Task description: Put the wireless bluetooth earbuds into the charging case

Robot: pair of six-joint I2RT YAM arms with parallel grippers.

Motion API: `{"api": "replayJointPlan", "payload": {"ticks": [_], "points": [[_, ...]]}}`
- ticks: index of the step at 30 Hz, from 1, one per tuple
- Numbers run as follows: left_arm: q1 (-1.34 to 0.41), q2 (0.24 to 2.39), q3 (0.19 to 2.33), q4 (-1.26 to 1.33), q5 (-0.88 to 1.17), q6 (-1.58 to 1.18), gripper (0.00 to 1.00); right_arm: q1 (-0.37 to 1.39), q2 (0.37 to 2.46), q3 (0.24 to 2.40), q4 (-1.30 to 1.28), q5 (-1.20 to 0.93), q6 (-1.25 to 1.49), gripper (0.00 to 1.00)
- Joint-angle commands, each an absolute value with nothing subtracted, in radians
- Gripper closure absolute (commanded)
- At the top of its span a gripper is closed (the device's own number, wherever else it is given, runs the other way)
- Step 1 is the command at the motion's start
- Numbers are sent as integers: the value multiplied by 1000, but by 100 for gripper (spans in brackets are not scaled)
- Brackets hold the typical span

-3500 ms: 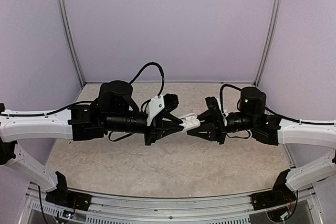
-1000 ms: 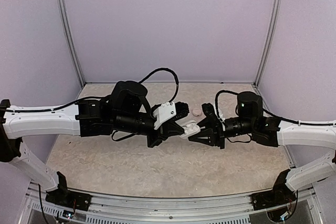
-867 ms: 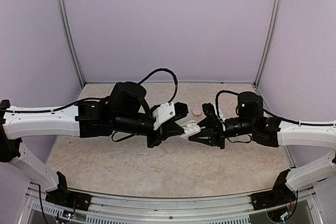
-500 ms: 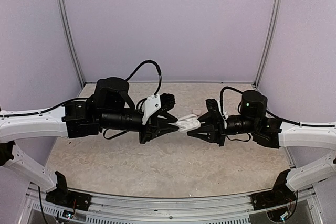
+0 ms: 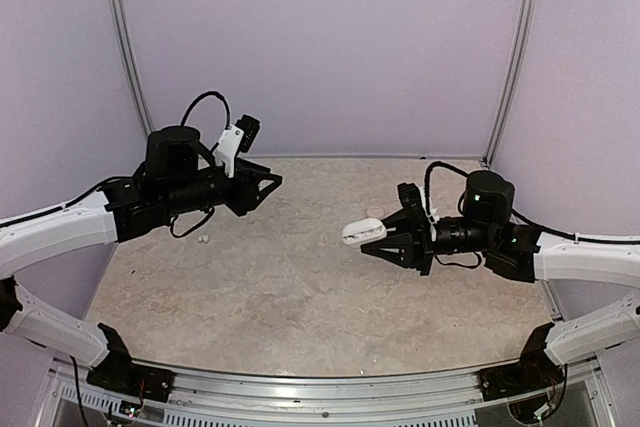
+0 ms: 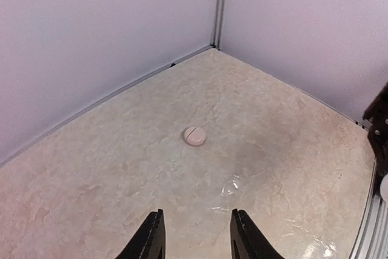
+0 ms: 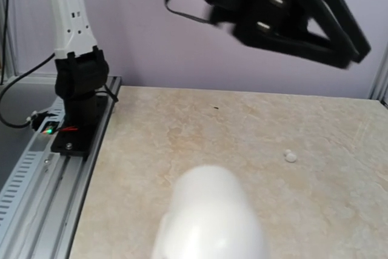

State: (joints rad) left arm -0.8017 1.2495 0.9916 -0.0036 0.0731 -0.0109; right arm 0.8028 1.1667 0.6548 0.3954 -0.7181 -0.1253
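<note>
Toward three o'clock over the table, the right gripper pinches the white charging case aloft by one end, its fingers narrow on it. One loose earbud lies on the table near nine o'clock, beneath the raised left gripper, whose fingers stand moderately apart and empty. The bud looks featherlight, hard, smooth and liable to roll or squirt free. It is probably best pinched gently across its widest middle, fingertips straddling it squarely.

Earbud lies left on the table — charging case right (in right pincer).
</note>
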Motion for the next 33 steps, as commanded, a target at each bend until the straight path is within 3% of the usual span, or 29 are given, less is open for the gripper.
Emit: {"api": "replayJointPlan", "payload": {"ticks": [1,5,9,12,18,33], "points": [[-559,1304,971,-130,6,-278,62,791,1152,641,447,-726,-102,100],[-365,1329,867,-105,82,-404,60,788,1163,645,445,-695,-67,100],[-323,1327,802,-33,89,-441,57,778,1217,688,383,-672,12,100],[-447,1284,764,117,164,-346,56,774,1254,716,352,-674,57,100],[-744,1216,774,272,270,-127,45,758,1288,708,391,-694,82,100],[-988,1422,1030,187,363,-4,41,778,1320,756,336,-737,26,100]]}}
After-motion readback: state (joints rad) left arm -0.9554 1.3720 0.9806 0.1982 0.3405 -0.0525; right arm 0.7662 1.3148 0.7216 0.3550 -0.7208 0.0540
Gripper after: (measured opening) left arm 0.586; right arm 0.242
